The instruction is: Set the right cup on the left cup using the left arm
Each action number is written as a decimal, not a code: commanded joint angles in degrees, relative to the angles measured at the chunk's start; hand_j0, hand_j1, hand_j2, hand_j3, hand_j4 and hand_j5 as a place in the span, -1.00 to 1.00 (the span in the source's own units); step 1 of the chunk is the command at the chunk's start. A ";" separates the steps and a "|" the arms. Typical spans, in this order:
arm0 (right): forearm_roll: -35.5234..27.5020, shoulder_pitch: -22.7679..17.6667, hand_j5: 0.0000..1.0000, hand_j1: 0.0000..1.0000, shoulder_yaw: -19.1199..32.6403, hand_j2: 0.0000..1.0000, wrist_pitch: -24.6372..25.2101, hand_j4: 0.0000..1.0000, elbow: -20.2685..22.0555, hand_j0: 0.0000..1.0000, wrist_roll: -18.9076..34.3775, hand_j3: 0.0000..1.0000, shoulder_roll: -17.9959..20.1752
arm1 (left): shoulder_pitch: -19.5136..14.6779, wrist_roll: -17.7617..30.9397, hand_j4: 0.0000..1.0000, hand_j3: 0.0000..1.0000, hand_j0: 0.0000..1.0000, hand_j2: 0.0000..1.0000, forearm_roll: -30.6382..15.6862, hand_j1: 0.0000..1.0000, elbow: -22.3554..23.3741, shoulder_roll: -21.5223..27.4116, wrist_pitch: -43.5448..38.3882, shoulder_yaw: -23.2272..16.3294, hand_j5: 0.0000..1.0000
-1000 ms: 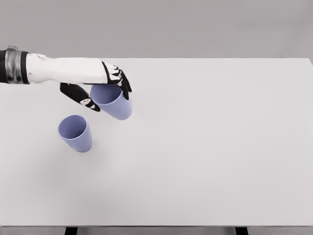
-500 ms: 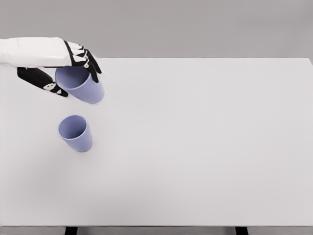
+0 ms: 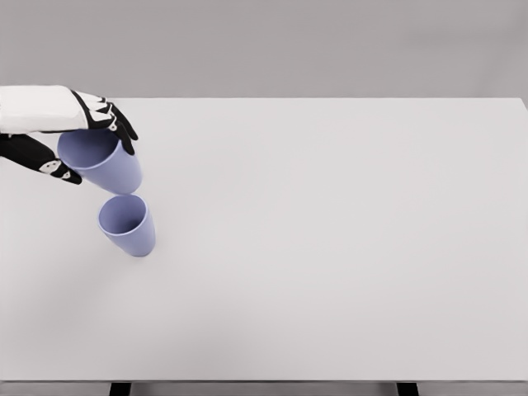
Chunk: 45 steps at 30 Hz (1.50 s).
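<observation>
A lavender cup (image 3: pixel 128 225) stands upright on the white table (image 3: pixel 330 247) at the left. My left hand (image 3: pixel 87 144) comes in from the left edge and is shut on a second lavender cup (image 3: pixel 103 162), gripping its rim between black fingers (image 3: pixel 115 122) and thumb. The held cup hangs in the air, tilted, with its base just above and slightly left of the standing cup's mouth. The two cups look apart. My right arm is out of view.
The table's far edge (image 3: pixel 330 99) runs behind the hand, and its front edge (image 3: pixel 264 380) lies near the bottom of the picture. Two dark table legs (image 3: pixel 120 388) show below.
My left hand has carried the held cup leftward and down, from the right of the standing cup to just above it. The standing cup has stayed put.
</observation>
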<state>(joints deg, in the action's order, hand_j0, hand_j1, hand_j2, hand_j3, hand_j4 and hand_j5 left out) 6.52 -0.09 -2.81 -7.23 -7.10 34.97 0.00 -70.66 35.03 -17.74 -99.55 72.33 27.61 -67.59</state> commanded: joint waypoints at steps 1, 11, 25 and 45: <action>0.07 0.00 1.00 1.00 0.00 1.00 -0.06 1.00 -0.02 1.00 0.03 1.00 0.00 | 0.00 -0.03 0.01 0.01 0.01 0.01 -0.01 0.01 -0.64 0.00 -3.00 -0.35 0.01; 0.07 0.00 1.00 1.00 0.00 1.00 -0.06 1.00 -0.02 1.00 0.03 1.00 0.00 | 0.09 -0.03 0.03 0.03 0.03 0.03 -0.45 0.03 -1.52 2.28 -2.74 -1.58 0.03; 0.07 0.00 1.00 1.00 0.00 1.00 0.03 1.00 -0.02 1.00 0.03 1.00 0.00 | 0.00 -0.03 0.04 0.04 0.04 0.04 -1.06 0.04 -1.52 1.14 -2.74 -4.83 0.04; 0.07 0.00 1.00 1.00 0.00 1.00 -0.06 1.00 -0.02 1.00 0.03 1.00 0.00 | -0.18 -0.03 0.06 0.06 0.06 0.06 -0.80 0.06 -0.64 0.35 -3.00 -4.74 0.06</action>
<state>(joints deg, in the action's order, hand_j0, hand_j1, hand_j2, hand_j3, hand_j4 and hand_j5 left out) 6.52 -0.09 -2.81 -7.23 -7.10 34.97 0.00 -70.84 35.02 -18.45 -100.55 72.95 24.77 -72.46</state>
